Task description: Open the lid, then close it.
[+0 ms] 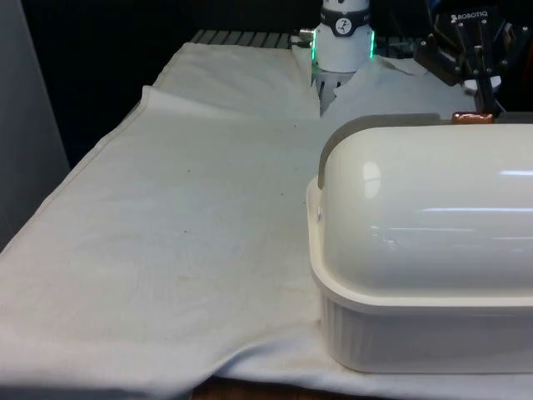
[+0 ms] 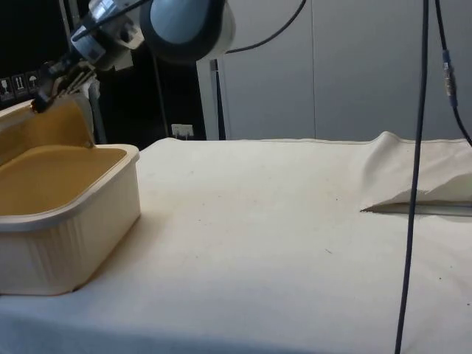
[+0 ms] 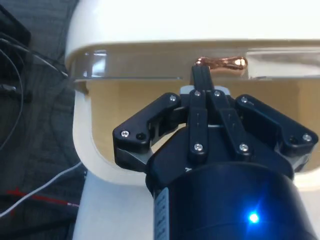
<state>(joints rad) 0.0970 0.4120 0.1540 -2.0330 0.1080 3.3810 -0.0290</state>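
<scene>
Cream bread box (image 1: 416, 333), domed lid (image 1: 433, 225) rolled open, pincer (image 3: 202, 75) clenched against copper handle (image 3: 222, 63).

Bread box (image 1: 425, 250) cut by front view's right edge.

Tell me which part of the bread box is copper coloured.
The copper handle on the cream domed lid, touched by the black end effector; no other part is copper.

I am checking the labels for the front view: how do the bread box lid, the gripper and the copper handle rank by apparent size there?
1. bread box lid
2. gripper, though farther away
3. copper handle
</scene>
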